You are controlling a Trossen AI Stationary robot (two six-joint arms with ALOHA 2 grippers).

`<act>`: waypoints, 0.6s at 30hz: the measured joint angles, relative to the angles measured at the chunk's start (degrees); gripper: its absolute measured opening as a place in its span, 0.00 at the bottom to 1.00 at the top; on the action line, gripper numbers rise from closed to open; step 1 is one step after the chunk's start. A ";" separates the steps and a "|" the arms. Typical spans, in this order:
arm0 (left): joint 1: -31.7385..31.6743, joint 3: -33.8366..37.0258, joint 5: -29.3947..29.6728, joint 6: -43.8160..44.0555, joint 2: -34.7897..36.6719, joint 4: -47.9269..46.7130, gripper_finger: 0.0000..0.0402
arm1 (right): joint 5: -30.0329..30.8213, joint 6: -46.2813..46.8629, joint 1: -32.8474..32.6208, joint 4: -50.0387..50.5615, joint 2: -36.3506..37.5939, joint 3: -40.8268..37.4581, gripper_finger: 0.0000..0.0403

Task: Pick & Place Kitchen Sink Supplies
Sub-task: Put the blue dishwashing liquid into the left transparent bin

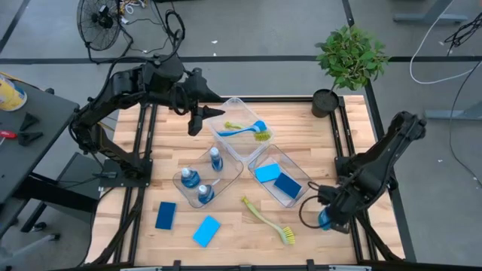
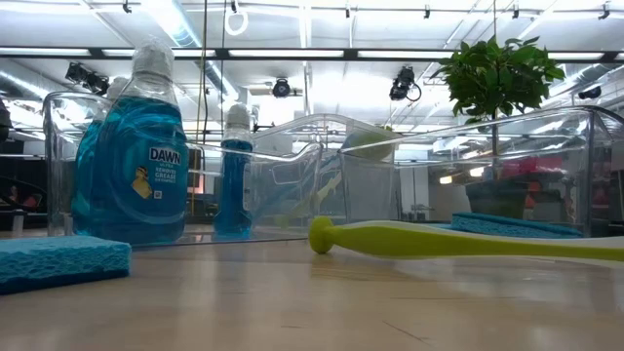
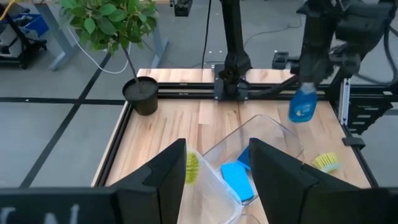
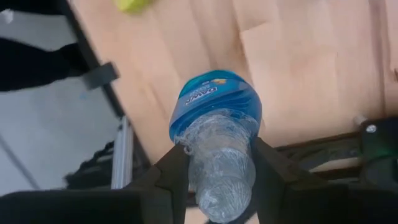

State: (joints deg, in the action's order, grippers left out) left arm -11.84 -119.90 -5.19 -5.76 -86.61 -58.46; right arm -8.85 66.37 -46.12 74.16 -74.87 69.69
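So the right gripper [image 4: 214, 180] has its two dark fingers squeezed onto the clear upper part of a small clear bottle of blue dish soap [image 4: 216, 124], jaws partway closed around it. In the high view that bottle [image 1: 325, 219] sits at the lower right of the frame, at the right edge of the light wooden table [image 1: 233, 229], and the right gripper [image 1: 329, 214] is on top of it. The left wrist view shows the same bottle [image 3: 303, 106] hanging under the dark arm at upper right.

Moving out from there: a yellow-green long-handled dish brush [image 1: 267, 219] lies loose on the wood, lower centre. Left of it, a flat light-blue sponge [image 1: 206, 230] and a flat dark-blue sponge [image 1: 166, 214] lie on the table, a little apart.

Three clear plastic bins sit mid-frame. The right-hand clear bin [image 1: 303, 179] holds a light-blue and a dark-blue sponge side by side. The left-hand clear bin [image 1: 234, 170] has three more blue soap bottles standing in it. The upper clear bin [image 1: 230, 105] holds a blue long-handled brush [image 1: 247, 129] with yellow-green bristles.

The left gripper [image 1: 197, 119] hangs above the upper left of the table, just beside that upper bin, fingers apart and holding nothing. A green potted plant [image 1: 348, 60] stands at the table's upper right corner.
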 joint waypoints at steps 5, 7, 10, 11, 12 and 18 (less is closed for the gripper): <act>0.00 0.00 0.97 0.07 0.20 -0.09 0.45 | -0.99 -4.08 1.40 4.96 2.45 4.37 0.31; 0.00 0.00 1.07 0.11 0.38 -0.02 0.45 | -0.42 -6.31 2.43 7.95 2.99 6.36 0.31; 0.00 0.00 1.09 0.13 0.42 -0.04 0.45 | -0.50 -10.36 4.50 12.03 3.17 9.61 0.31; 0.00 0.00 1.16 0.13 0.42 -0.04 0.45 | -0.24 -11.89 5.27 13.57 3.17 10.59 0.31; 0.00 0.00 1.35 0.13 0.42 -0.04 0.45 | 0.06 -13.36 6.08 14.71 3.17 11.49 0.31; 0.00 0.00 2.16 0.13 0.42 -0.09 0.45 | 3.71 -21.76 11.87 15.59 3.15 15.31 0.31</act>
State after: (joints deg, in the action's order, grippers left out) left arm -11.84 -119.90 -3.03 -5.63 -86.19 -58.54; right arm -5.13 44.61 -34.24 89.76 -71.72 85.00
